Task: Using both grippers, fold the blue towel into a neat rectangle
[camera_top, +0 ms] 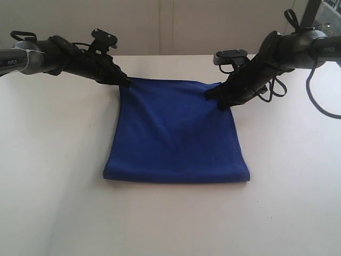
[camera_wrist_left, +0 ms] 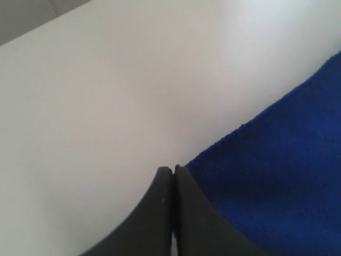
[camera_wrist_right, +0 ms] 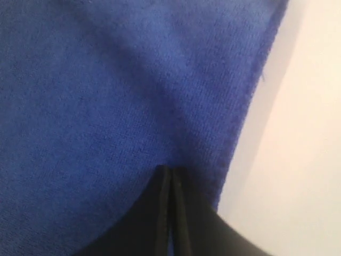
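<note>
The blue towel lies flat on the white table, doubled over with its rounded fold along the near side. My left gripper sits at the towel's far left corner. In the left wrist view its jaws are pressed together, with the towel corner ending right at the tips. My right gripper rests on the far right edge. In the right wrist view it is shut, tips sunk into puckered towel just inside the hem.
The white table runs bare on all sides of the towel. A pale wall rises just behind the table's far edge. Black cables hang from the right arm over the table's right side.
</note>
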{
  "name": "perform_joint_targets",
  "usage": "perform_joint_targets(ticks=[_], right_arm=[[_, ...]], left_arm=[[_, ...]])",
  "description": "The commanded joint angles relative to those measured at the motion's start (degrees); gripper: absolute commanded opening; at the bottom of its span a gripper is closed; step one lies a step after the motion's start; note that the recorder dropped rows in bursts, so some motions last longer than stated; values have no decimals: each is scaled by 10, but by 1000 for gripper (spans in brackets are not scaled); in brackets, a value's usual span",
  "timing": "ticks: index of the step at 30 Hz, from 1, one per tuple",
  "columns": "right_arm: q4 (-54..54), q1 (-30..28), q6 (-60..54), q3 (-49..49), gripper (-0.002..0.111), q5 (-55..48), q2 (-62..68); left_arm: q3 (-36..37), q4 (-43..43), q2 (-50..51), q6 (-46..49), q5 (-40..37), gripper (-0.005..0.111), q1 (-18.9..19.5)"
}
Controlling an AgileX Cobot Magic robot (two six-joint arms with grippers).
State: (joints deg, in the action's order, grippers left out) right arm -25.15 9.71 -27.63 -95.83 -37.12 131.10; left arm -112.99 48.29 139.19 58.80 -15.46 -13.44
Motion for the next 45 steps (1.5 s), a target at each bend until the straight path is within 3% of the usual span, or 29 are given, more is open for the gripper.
perform_joint_targets(ticks=[1, 5, 12, 15, 22, 35, 45], right_arm=[[8, -1, -7, -1, 0, 2, 3], [8, -1, -7, -1, 0, 2, 3], [8, -1, -7, -1, 0, 2, 3], [8, -1, -7, -1, 0, 0, 3], [8, -1, -6, -1, 0, 3, -23], [3, -1, -4, -1, 0, 188, -32], [-7, 5, -4, -60, 0, 190, 38]], left_arm=[[4, 9, -4, -5, -9, 0, 1], [4, 9, -4, -5, -5, 6, 1], [4, 9, -4, -1, -4, 51, 1], [4, 9, -4, -1, 0, 62, 1], [4, 8, -29, -1, -36, 63, 1], [4, -60, -68, -61, -256, 56, 1], [4, -77, -68, -67, -382, 56, 1]])
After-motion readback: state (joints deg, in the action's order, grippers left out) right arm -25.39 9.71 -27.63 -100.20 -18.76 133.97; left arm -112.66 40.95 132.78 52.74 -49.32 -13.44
